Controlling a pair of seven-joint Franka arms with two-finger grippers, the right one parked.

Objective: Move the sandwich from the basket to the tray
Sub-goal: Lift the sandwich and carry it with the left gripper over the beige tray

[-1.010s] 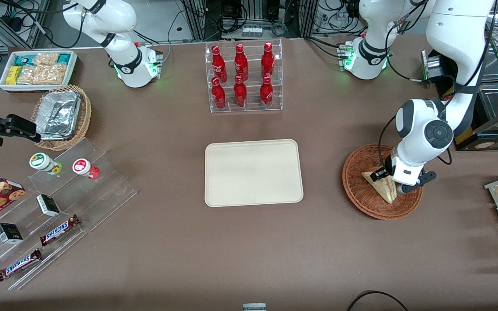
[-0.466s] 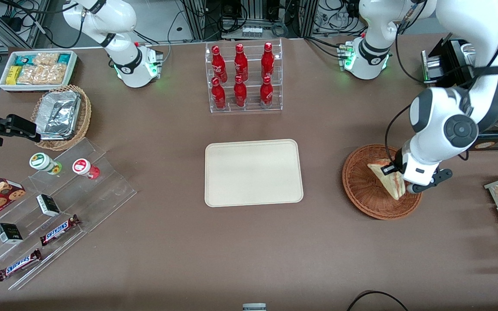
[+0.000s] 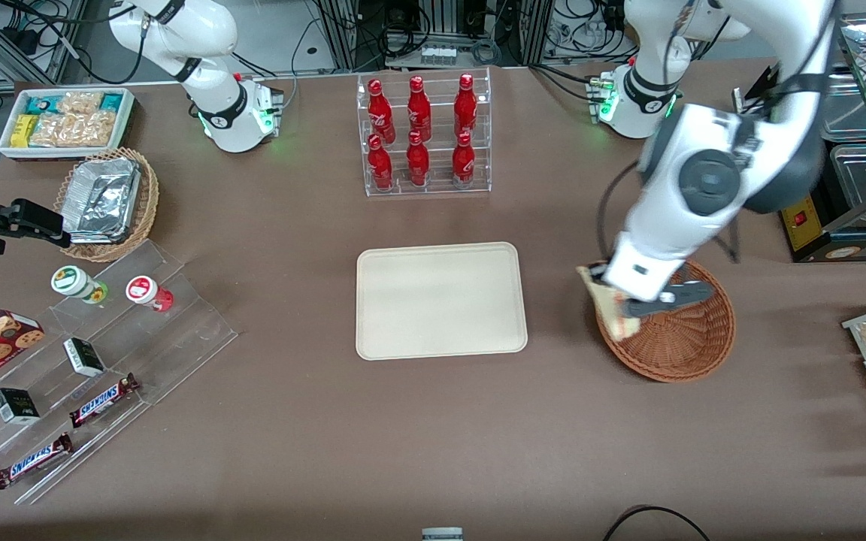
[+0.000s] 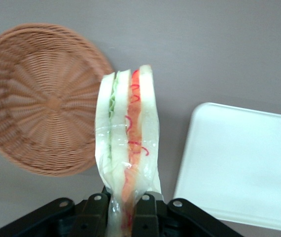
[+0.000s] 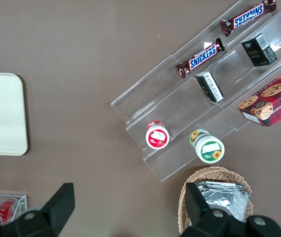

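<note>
One sandwich [image 3: 613,306], wrapped in clear film, clamped at its lower end between the fingers [image 4: 97,213] of the left gripper [image 3: 626,300]; lifted clear of the basket [image 3: 685,338], above the basket rim on the side facing the tray [image 3: 440,300]. Basket holding nothing else. Tray bare, lying apart from the basket toward the table's middle. Red and green filling layers plain along the wedge's cut edge

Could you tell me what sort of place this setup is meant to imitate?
Probably a mock snack shop in a robotics lab: stepped rack of red bottles, chocolate bars on clear shelving, and the pincer holding a wrapped sandwich.
</note>
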